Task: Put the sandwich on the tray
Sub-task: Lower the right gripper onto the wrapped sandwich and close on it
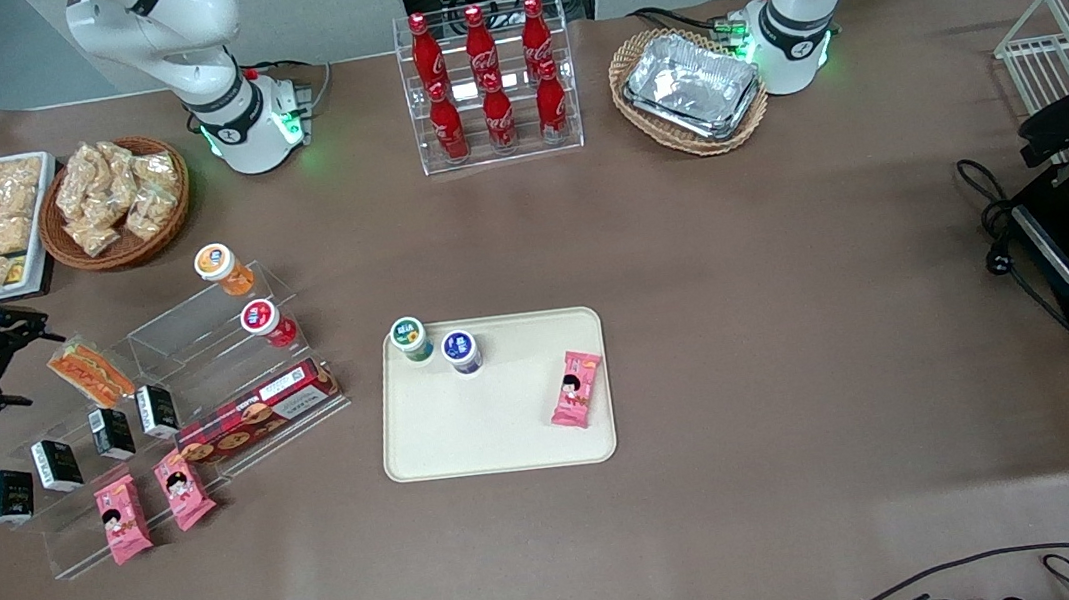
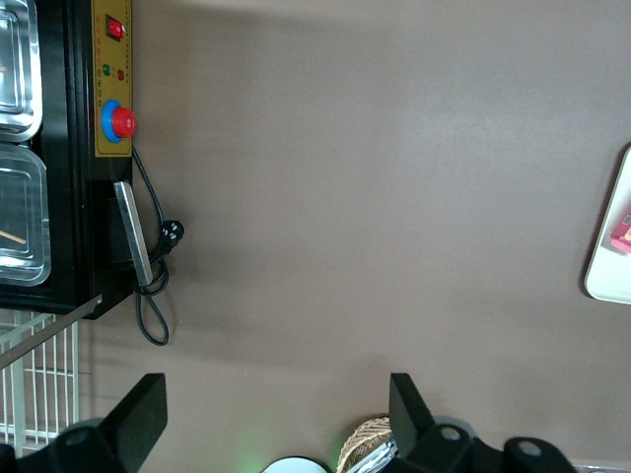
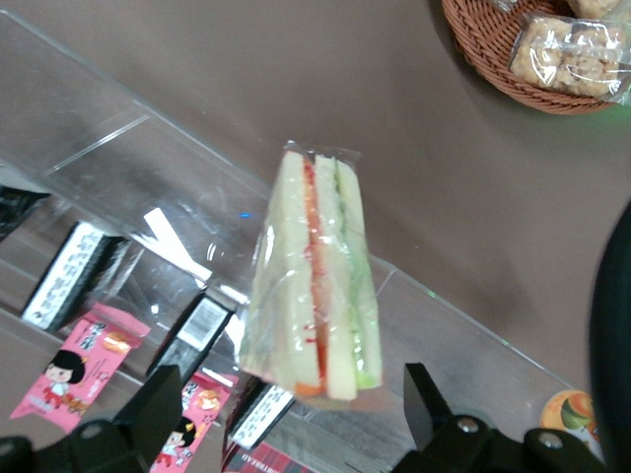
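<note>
The sandwich [image 1: 90, 373], a clear-wrapped wedge with pale bread and orange and green filling, lies on the upper step of a clear acrylic shelf toward the working arm's end of the table. In the right wrist view the sandwich [image 3: 315, 286] points its wide end at my gripper [image 3: 291, 404]. My gripper [image 1: 37, 365] hangs well above that end, open, touching nothing. The cream tray [image 1: 511, 444] lies mid-table, holding two small jars and a pink packet; the tray's edge [image 2: 611, 266] also shows in the left wrist view.
The acrylic shelf [image 1: 197, 343] also carries black cartons [image 1: 58, 465], pink packets [image 1: 182, 489], a red biscuit box [image 1: 257, 412] and two jars. A wicker basket of snacks [image 1: 116, 202] sits farther back. A cola rack [image 1: 490, 84] and a basket of foil trays [image 1: 690, 91] stand at the back.
</note>
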